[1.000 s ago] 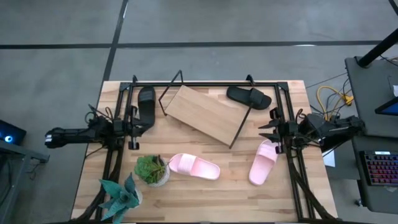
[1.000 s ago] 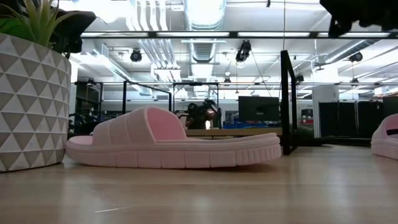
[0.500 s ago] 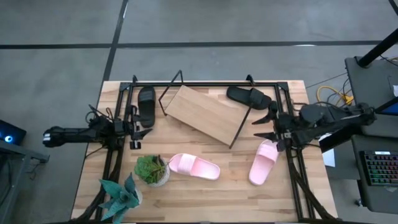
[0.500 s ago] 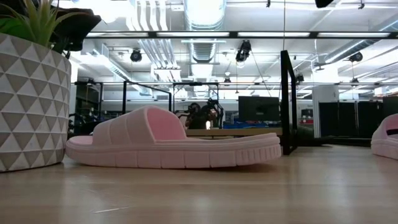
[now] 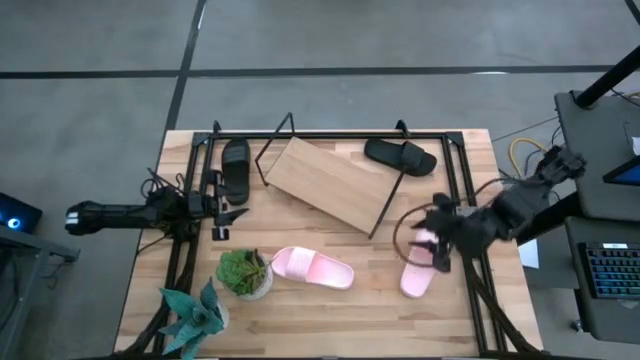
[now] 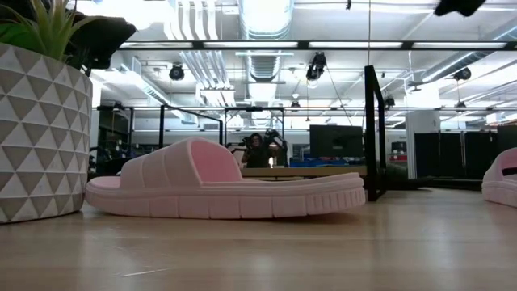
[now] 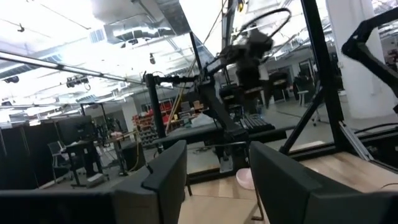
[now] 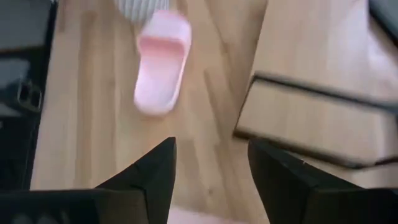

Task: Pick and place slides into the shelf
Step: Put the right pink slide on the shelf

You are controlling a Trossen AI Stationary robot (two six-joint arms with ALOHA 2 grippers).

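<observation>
Four slides lie sole-down on the tabletop. One black slide (image 5: 236,168) is by the far-left frame post and the other black slide (image 5: 400,155) is at the far right. One pink slide (image 5: 313,267) (image 6: 226,190) lies near the plant pot. The other pink slide (image 5: 419,268) (image 6: 502,176) is on the right. The shelf (image 5: 333,183), a light-wood board on black wire, stands askew in the middle. My right gripper (image 5: 428,250) (image 8: 211,143) hangs open, pointing down, above the right pink slide's far end. My left gripper (image 5: 236,212) (image 7: 217,155) waits open, level, near the left black slide.
A patterned pot with a green plant (image 5: 245,273) (image 6: 40,129) stands next to the middle pink slide. A second plant (image 5: 195,315) sits at the near-left corner. A black frame (image 5: 330,134) runs along the table's far, left and right sides. Bare wood lies between the two pink slides.
My right gripper has swung toward the near side and tipped downward, and it now hangs over the right pink slide. No slide and no part of the shelf has moved.
</observation>
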